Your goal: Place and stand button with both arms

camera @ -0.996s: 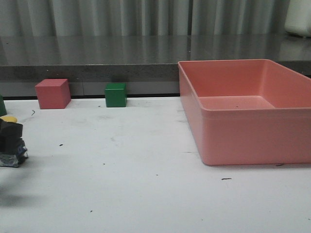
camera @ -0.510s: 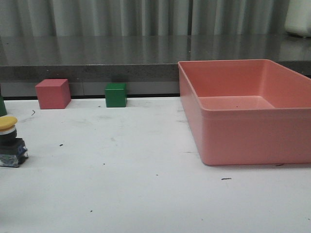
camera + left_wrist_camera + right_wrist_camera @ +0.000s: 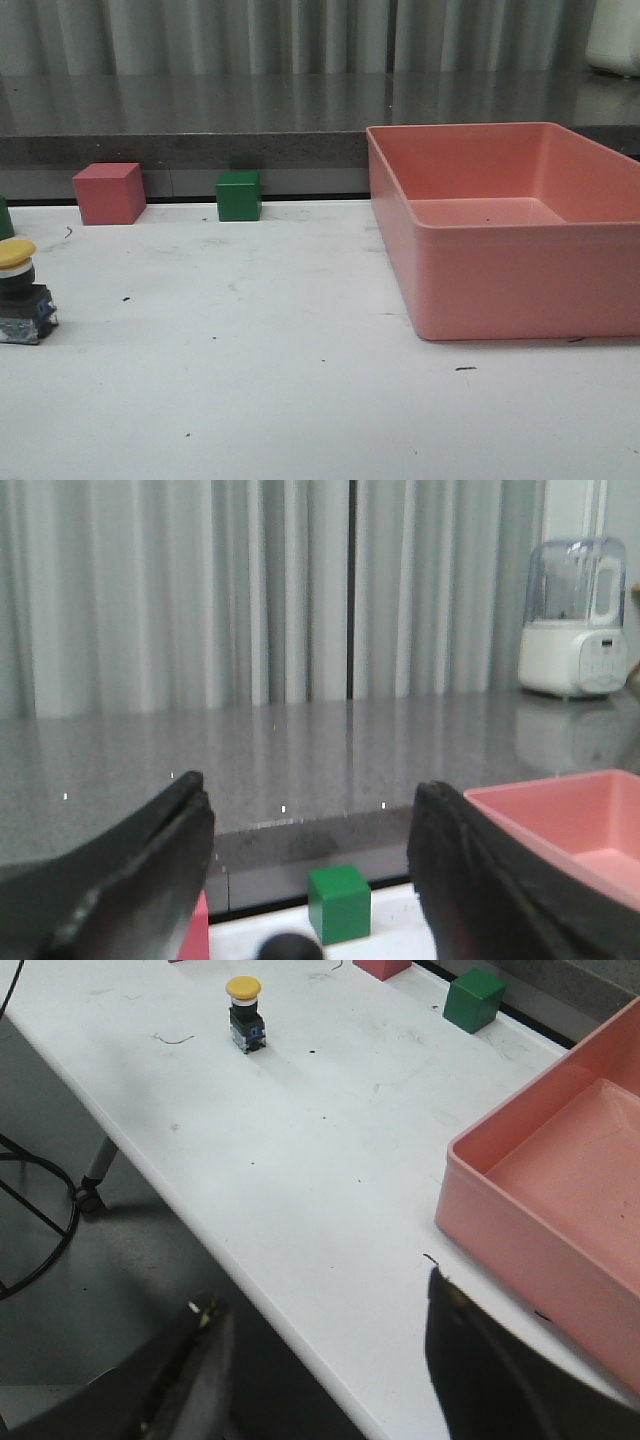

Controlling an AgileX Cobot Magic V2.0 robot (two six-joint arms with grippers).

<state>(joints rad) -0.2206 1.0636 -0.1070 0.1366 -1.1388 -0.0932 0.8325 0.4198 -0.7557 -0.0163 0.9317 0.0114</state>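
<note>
curtain [image 3: 250, 35]: grey, pleated | counter [image 3: 200, 115]: dark speckled stone | table [image 3: 300, 400]: white, scuffed | floor [image 3: 60, 1300]: grey

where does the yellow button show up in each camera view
Front view: button standing upright at the far left edge of the table.
Left wrist view: not identifiable; only a dark blob at the bottom edge.
Right wrist view: button upright near the top.
Shared landmark: green cube.

Bare white tabletop [image 3: 250, 340] spans the middle. A large pink plastic bin [image 3: 520, 250] blocks the right. A red cube [image 3: 108, 193] and green cube [image 3: 238, 195] line the back edge.
</note>
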